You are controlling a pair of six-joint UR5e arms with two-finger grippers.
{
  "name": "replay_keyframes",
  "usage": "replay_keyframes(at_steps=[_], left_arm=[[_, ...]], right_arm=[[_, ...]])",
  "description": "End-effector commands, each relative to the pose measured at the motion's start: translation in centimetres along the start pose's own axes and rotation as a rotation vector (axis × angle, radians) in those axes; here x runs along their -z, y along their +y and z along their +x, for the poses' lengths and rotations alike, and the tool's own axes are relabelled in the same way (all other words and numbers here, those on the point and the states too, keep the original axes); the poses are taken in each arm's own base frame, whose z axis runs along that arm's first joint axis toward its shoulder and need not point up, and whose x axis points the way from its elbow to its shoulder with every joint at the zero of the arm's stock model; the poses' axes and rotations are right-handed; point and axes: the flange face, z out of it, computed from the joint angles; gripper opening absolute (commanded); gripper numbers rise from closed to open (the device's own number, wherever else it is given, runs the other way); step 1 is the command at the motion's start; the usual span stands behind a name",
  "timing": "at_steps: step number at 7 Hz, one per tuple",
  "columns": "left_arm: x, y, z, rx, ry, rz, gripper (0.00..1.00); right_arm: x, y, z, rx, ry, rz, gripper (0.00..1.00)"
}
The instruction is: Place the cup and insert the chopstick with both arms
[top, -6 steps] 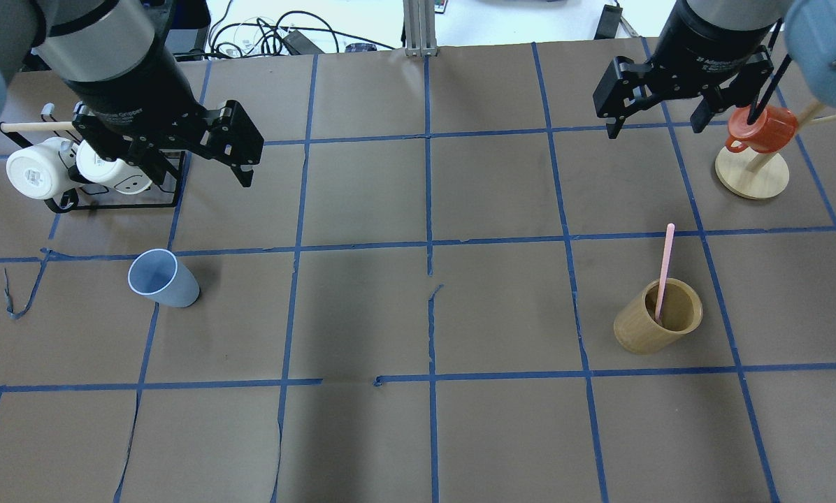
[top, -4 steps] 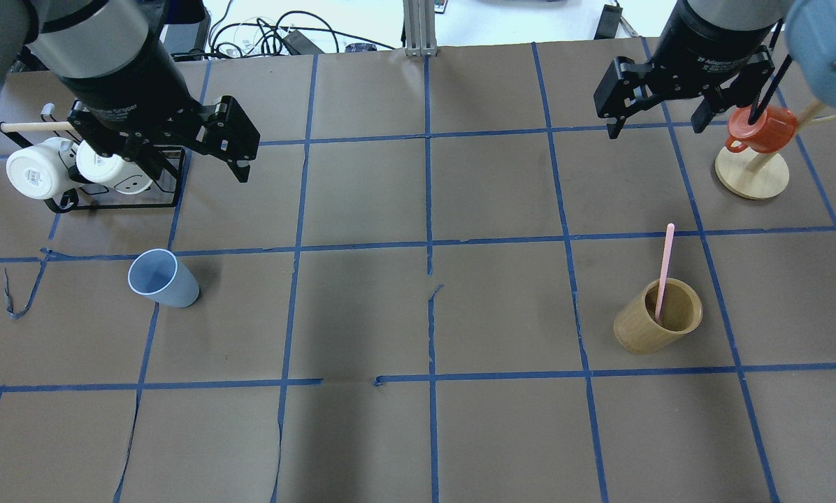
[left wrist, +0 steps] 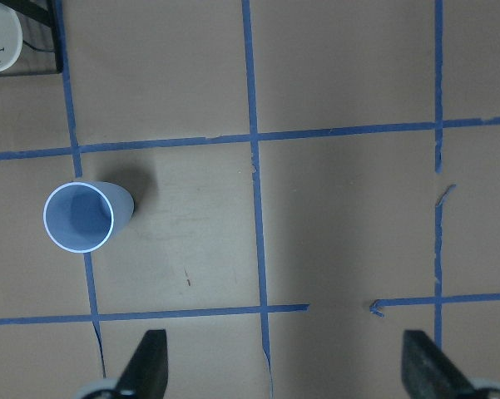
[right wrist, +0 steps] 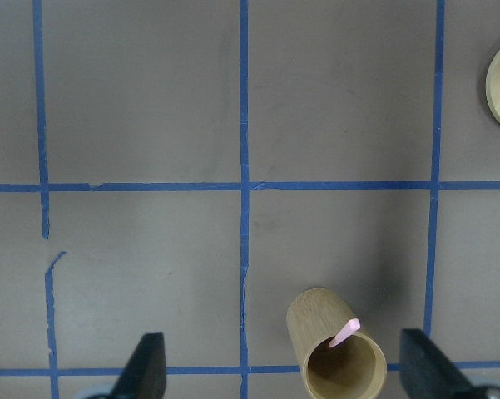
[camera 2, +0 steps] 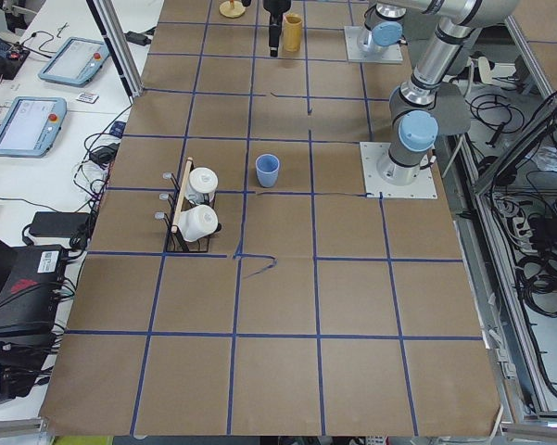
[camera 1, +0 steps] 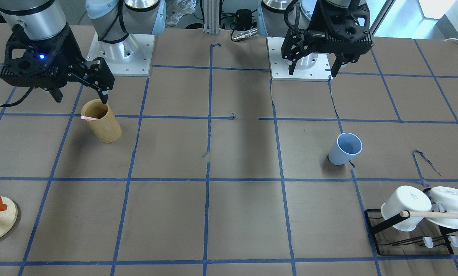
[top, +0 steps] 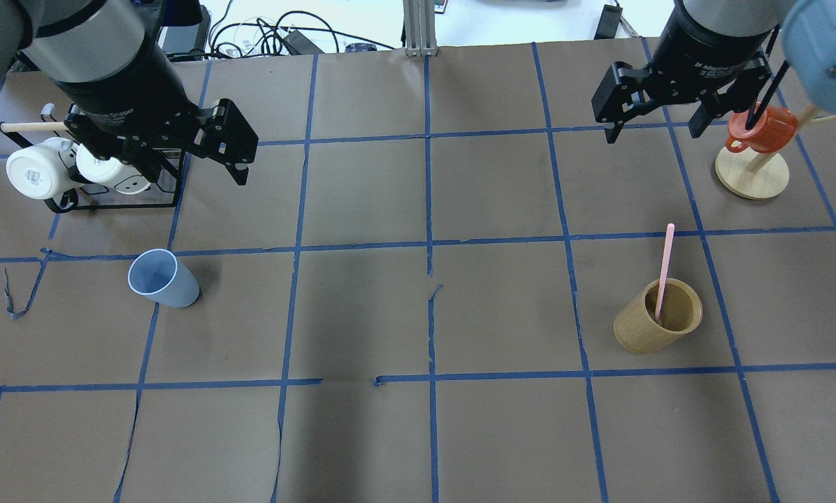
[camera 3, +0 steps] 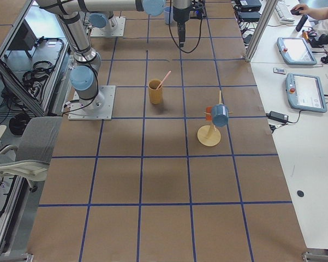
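The light blue cup [top: 163,278] stands upright on the left of the table, also in the front view [camera 1: 344,148] and the left wrist view [left wrist: 83,216]. One pink chopstick [top: 665,269] leans in the tan bamboo holder [top: 659,316] on the right; it also shows in the right wrist view [right wrist: 344,333]. My left gripper [top: 194,166] is open and empty, high above the table beyond the cup. My right gripper [top: 654,129] is open and empty, high beyond the holder.
A black rack [top: 121,204] with two white mugs [top: 37,171] and a wooden rod stands at the far left. A red mug [top: 764,129] hangs on a wooden stand [top: 751,176] at the far right. Cables lie past the table's far edge.
My left gripper has not moved. My right gripper has barely moved. The cup, the chopstick and the holder are where they were.
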Motion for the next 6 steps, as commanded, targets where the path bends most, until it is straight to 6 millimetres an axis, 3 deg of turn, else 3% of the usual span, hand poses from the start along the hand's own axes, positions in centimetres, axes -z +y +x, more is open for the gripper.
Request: replay_keyframes(at_steps=[1,6], left_arm=[[-0.09,0.04,-0.08,0.002,-0.001,-0.002,1.0],[0.05,0.22,-0.07,0.002,0.001,0.001,1.0]], right_arm=[[-0.14,0.01,0.19,0.0,0.005,-0.003,1.0],[-0.79,0.29,0.19,-0.005,0.008,-0.015,1.0]])
